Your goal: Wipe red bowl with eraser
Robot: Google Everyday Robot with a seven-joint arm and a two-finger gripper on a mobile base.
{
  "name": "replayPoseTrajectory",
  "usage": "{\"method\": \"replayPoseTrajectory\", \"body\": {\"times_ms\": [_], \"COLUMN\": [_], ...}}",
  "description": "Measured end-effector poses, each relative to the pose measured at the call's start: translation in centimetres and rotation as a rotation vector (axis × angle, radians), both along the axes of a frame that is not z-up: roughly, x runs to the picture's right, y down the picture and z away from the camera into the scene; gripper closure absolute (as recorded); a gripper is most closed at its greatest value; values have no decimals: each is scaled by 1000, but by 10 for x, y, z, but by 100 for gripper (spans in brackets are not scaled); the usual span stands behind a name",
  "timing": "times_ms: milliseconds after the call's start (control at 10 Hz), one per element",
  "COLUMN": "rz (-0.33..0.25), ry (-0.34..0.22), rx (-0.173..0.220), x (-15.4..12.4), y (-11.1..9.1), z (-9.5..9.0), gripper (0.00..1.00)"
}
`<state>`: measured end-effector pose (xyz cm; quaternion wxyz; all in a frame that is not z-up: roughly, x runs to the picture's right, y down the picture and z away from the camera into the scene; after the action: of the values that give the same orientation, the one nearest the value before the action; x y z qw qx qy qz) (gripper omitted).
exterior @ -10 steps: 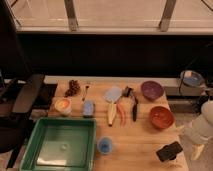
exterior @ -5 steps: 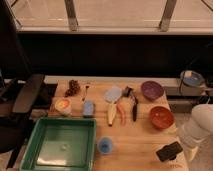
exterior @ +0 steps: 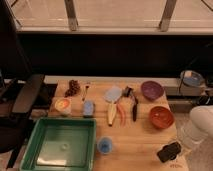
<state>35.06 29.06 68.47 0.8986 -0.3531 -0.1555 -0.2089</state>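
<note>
**Entry 1: eraser** (exterior: pixel 169 151). Small dark flat block, lying at the front right corner of the surface (exterior: pixel 142 137), close to the near edge.

**Entry 2: gripper** (exterior: pixel 176 147). Down low at the right end of the eraser, on the end of a white arm (exterior: pixel 202 122) reaching in from the right. Cannot tell whether wide or narrow. Cannot tell whether already holding the block or only beside it.

**Entry 3: red bowl** (exterior: pixel 161 117). Upright, glossy, set behind the eraser and apart from it, near the right edge. Just behind it, the purple bowl (exterior: pixel 152 90). To its left, a black-handled tool (exterior: pixel 134 107).

**Hazards, judged from this layout:**
- Off-centre pinch on so thin a block. Likely to tip it or shoot it out over the near edge to the floor.
- Loose hold. Likely to let the eraser twist or slip once pressed against the glossy bowl.
- Too heavy or too sideways a wipe. Likely to slide or tilt the unsecured red bowl into the purple bowl or off the right edge.
- Low carry from corner to bowl. Possible knock against the bowl's rim before any contact inside.
- Overshoot past the target. Possible wiping of the purple bowl in error.
</note>
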Motion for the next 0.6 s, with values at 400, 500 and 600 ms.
{"method": "replayPoseTrajectory", "body": {"times_ms": [400,500,600], "rz": [74,87,97], "ry": [55,80,112], "rx": [35,41,51], "x": [19,25,32], "y": [-44,-58,-76], "z": [-7,-4,3], "gripper": [100,100,100]}}
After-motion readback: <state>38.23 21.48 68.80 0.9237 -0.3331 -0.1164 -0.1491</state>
